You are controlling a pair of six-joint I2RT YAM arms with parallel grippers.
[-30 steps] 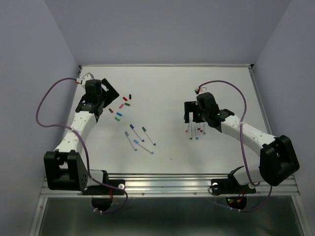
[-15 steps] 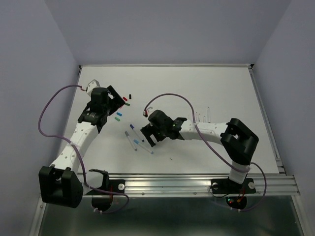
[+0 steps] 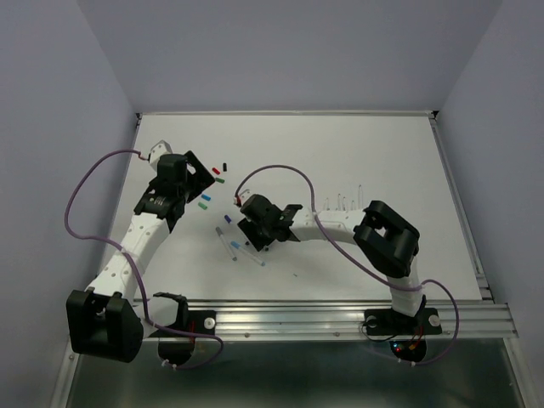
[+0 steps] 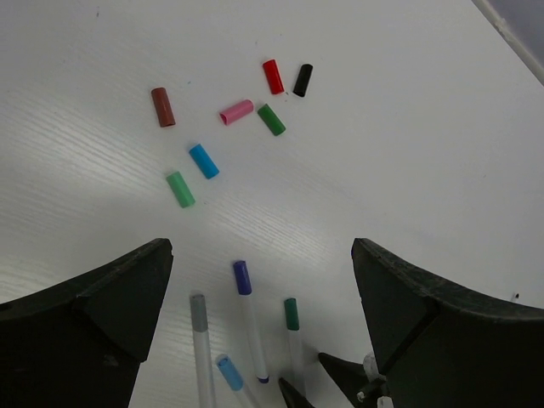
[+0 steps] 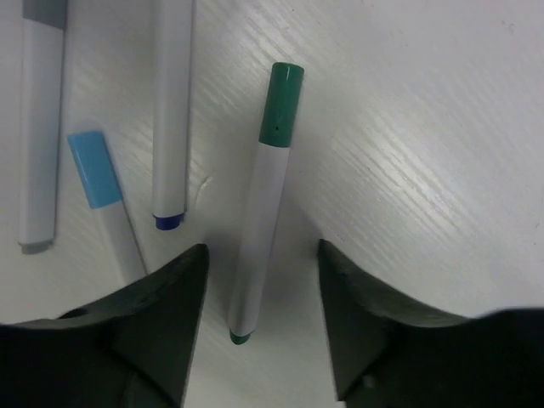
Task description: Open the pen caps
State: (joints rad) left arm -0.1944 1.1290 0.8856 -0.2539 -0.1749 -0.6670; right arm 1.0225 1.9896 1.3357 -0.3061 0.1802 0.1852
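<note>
My right gripper [image 5: 261, 255] stands spread, straddling the plug end of the green-capped pen [image 5: 263, 204] at frame centre. Its long axis runs near-vertical, green cap [image 5: 281, 102] pointing up. My left gripper [image 4: 259, 251] is wide open, gripping nothing.

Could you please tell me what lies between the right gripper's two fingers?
A green-capped pen lies between them, seen in the right wrist view.

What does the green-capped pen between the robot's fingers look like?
The green-capped pen has a thin white barrel, its green cap on one end and a tiny green plug at the other. It looks like smooth plastic. It lies flat on the white table, between the open fingers of the right gripper, which do not touch it.
</note>
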